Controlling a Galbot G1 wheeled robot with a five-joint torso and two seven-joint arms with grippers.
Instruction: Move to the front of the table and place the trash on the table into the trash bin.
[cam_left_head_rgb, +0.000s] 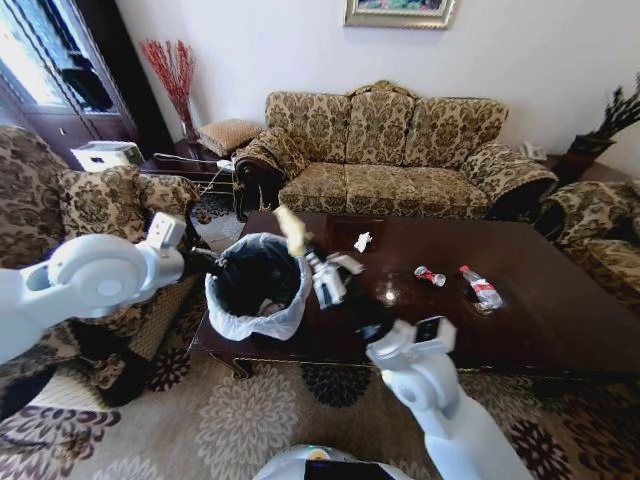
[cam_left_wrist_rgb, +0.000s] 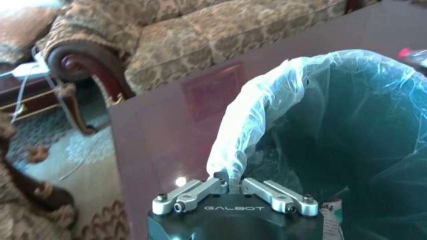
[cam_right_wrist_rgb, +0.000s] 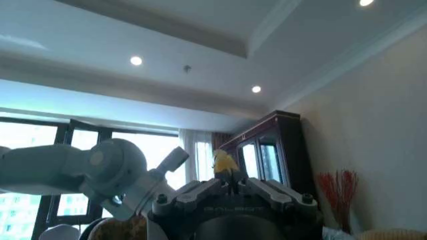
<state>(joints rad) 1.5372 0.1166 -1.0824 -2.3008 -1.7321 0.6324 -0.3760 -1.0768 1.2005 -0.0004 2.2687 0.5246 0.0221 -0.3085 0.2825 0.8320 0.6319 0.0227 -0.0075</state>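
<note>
The dark glossy table (cam_left_head_rgb: 560, 320) bears a crumpled white wrapper (cam_left_head_rgb: 363, 241), a crushed red can (cam_left_head_rgb: 430, 276) and a clear bottle (cam_left_head_rgb: 481, 286). The trash bin (cam_left_head_rgb: 258, 285) with its white bag hangs at the table's left end. My left gripper (cam_left_wrist_rgb: 229, 179) is shut on the bag's rim (cam_left_wrist_rgb: 233, 150); in the head view this gripper (cam_left_head_rgb: 205, 265) is at the bin's left side. My right gripper (cam_left_head_rgb: 300, 248) points upward over the bin's right rim, shut on a yellow scrap (cam_left_head_rgb: 292, 228). The right wrist view shows the yellow scrap (cam_right_wrist_rgb: 225, 163) pinched at the gripper (cam_right_wrist_rgb: 229, 182) tips. Some litter (cam_left_head_rgb: 268, 305) lies inside the bin.
A patterned sofa (cam_left_head_rgb: 400, 150) stands behind the table, with armchairs at the left (cam_left_head_rgb: 60, 200) and right (cam_left_head_rgb: 600, 220). A dark side table (cam_left_head_rgb: 185, 162) with a vase of red stems sits at the back left. Patterned carpet (cam_left_head_rgb: 240, 420) lies before the table.
</note>
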